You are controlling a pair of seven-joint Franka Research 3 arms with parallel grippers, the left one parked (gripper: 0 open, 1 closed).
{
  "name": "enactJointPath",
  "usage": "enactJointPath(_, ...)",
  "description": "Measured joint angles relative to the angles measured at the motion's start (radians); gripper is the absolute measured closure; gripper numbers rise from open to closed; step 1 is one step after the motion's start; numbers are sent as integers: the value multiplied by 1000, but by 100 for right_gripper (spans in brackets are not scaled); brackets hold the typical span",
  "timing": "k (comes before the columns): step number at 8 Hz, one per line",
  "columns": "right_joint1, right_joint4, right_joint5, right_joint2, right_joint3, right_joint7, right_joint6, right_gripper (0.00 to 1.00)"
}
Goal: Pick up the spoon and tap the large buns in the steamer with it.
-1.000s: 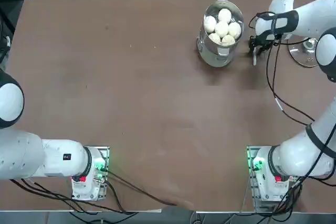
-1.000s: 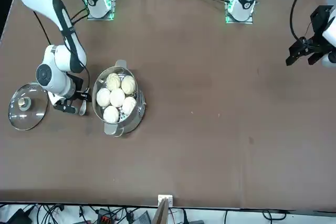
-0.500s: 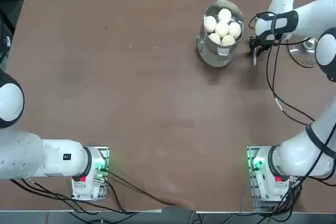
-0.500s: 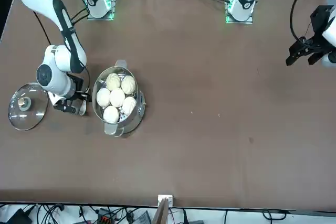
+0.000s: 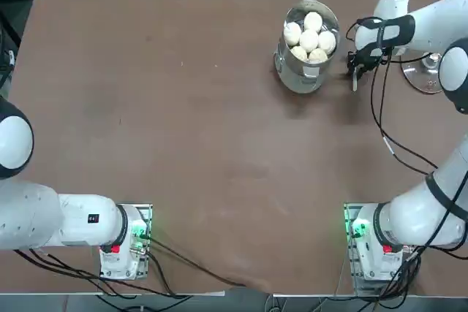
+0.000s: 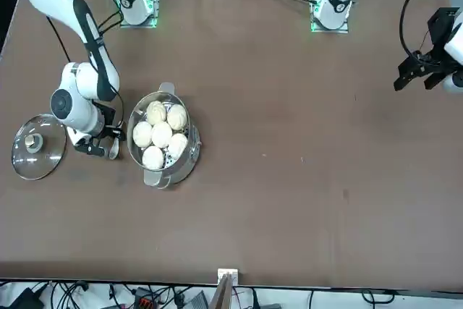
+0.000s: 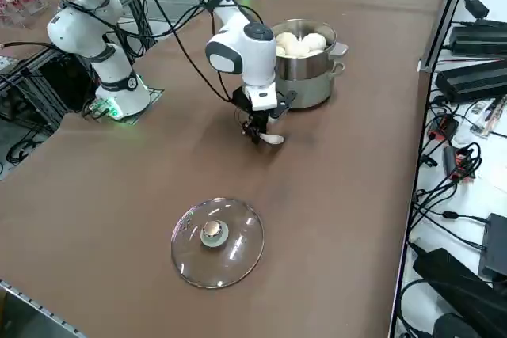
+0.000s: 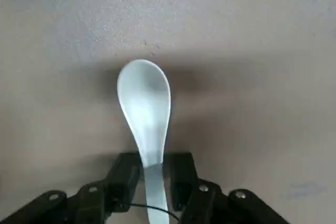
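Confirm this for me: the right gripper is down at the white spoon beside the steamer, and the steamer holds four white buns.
The bun count is wrong: the front view shows six white buns in the steamer. The rest stands: the right gripper is down at the white spoon beside it.

bare table before steamer, lid well apart
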Motion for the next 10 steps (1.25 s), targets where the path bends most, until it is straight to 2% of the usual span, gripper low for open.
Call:
enactJointPath(5,1,1,0,-1,1,0,0,73)
enactJointPath(10,1,2,0,-1,2,0,0,77)
